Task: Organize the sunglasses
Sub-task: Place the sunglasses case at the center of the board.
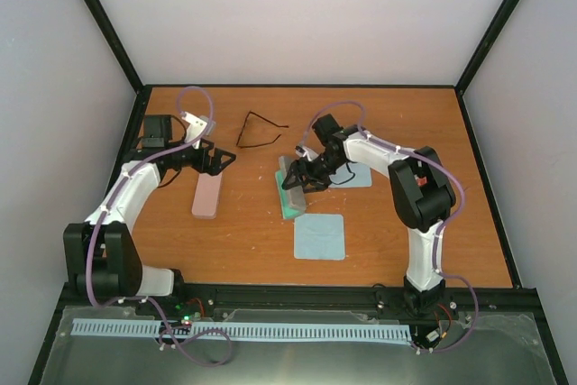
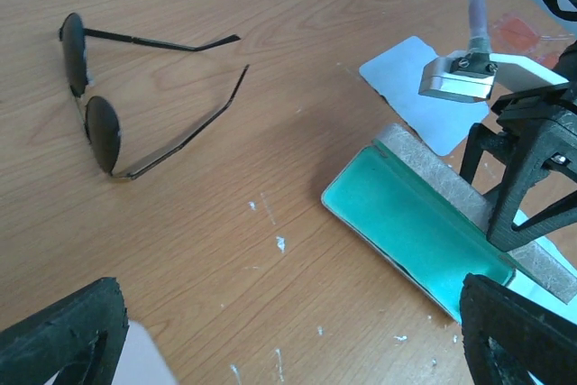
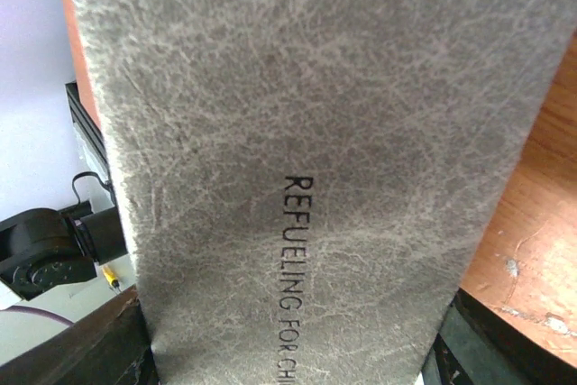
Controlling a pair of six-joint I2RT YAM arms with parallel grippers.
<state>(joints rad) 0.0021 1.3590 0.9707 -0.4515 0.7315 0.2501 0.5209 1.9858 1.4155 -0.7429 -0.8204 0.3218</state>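
The sunglasses [image 1: 261,130] lie on the table toward the back with both thin dark arms unfolded; the left wrist view shows the sunglasses [image 2: 99,105] at upper left. My left gripper [image 1: 221,160] hovers just left of and nearer than them, open, with nothing held between its fingertips [image 2: 63,335]. A grey case [image 1: 290,188] lies open, showing its teal lining [image 2: 415,232]. My right gripper [image 1: 302,178] is shut on its grey lid [image 3: 297,132], which fills the right wrist view and bears printed lettering.
A pink case [image 1: 207,194] lies closed below my left gripper. One light-blue cloth [image 1: 320,236] sits in front of the grey case, another light-blue cloth [image 1: 359,174] under my right arm. Black frame posts edge the table.
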